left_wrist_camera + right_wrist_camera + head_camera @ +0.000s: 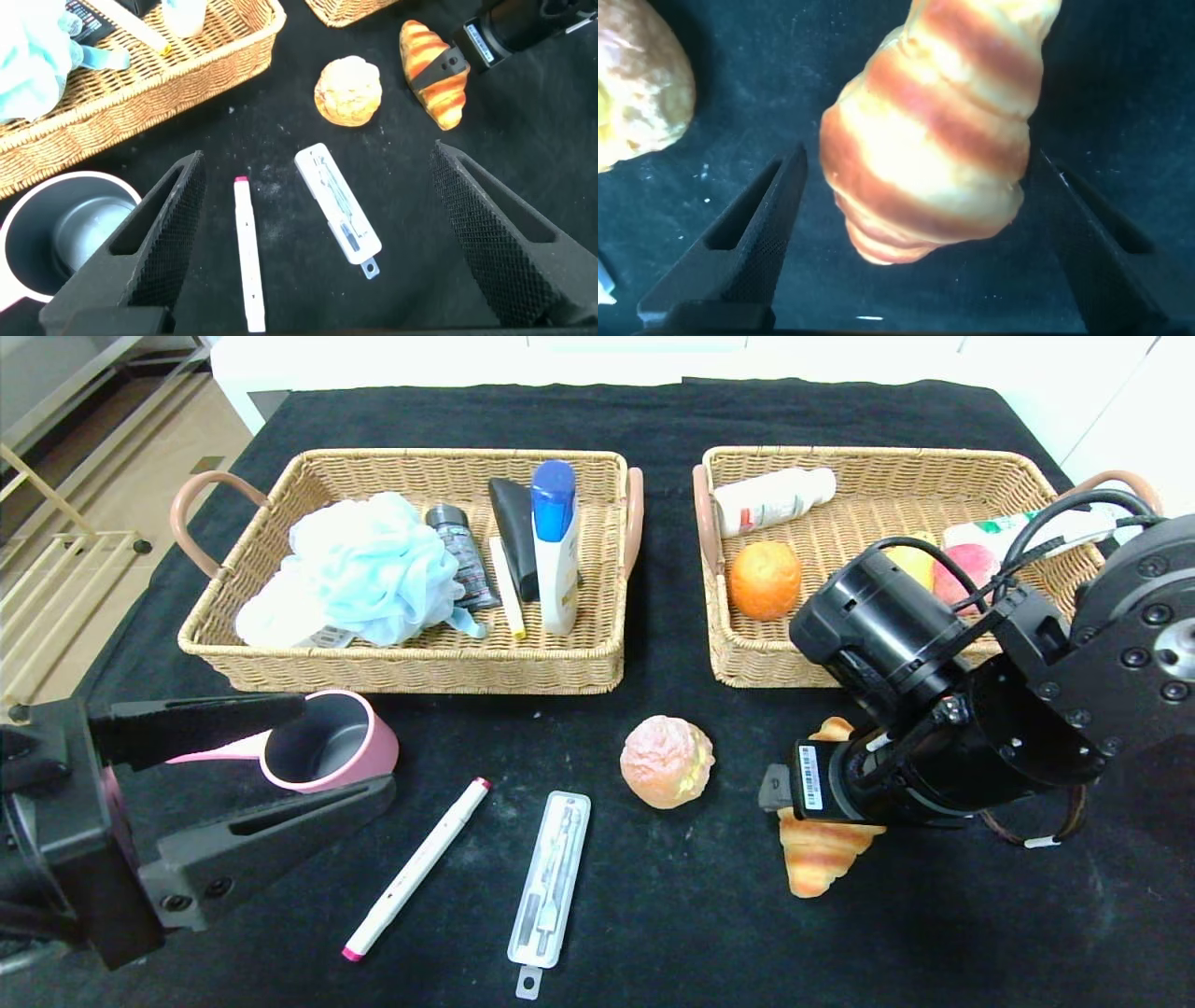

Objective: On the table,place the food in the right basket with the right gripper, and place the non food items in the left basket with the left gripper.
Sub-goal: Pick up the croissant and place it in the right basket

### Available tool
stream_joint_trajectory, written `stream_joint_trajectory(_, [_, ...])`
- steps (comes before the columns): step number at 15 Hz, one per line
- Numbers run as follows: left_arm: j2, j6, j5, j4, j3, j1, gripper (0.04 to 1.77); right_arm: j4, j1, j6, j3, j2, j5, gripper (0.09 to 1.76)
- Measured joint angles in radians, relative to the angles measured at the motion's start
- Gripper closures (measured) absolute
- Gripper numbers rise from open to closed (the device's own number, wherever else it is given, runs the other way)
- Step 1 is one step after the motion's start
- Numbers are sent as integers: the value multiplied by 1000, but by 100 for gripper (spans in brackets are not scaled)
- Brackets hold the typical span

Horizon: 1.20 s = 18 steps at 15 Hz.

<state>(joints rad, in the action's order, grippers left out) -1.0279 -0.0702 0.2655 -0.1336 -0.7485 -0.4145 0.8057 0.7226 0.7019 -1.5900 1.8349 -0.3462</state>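
Observation:
On the black table lie a striped croissant (817,859) (434,70) (934,131), a round bun (667,761) (348,91) (635,84), a white marker with pink ends (415,868) (247,252), a white flat case (551,877) (338,201) and a pink cup (322,742) (65,229). My right gripper (822,803) (920,157) is low over the croissant, open, one finger on each side and not touching it. My left gripper (345,747) (318,159) hovers open at the front left, above the marker and case, beside the cup.
The left basket (401,667) (140,93) holds a blue bath sponge (359,569), a blue-capped bottle (554,546) and small toiletries. The right basket (747,667) holds an orange (766,579), a white bottle (775,499), other fruit and a tube.

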Motion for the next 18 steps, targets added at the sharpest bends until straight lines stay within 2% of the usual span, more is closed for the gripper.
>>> stream_joint_trajectory(12, [-2,0,-1,0,0,0,9,-1,-8,18,11,36,-4,14])
stream_joint_trajectory(13, [-2,0,-1,0,0,0,9,-2,-8,21,10,37,-3,19])
stream_joint_trajectory(15, [-3,0,-1,0,0,0,9,-4,-6,23,9,42,-2,50])
stream_joint_trajectory(18, [-4,0,-1,0,1,0,9,-4,-6,24,11,44,-3,79])
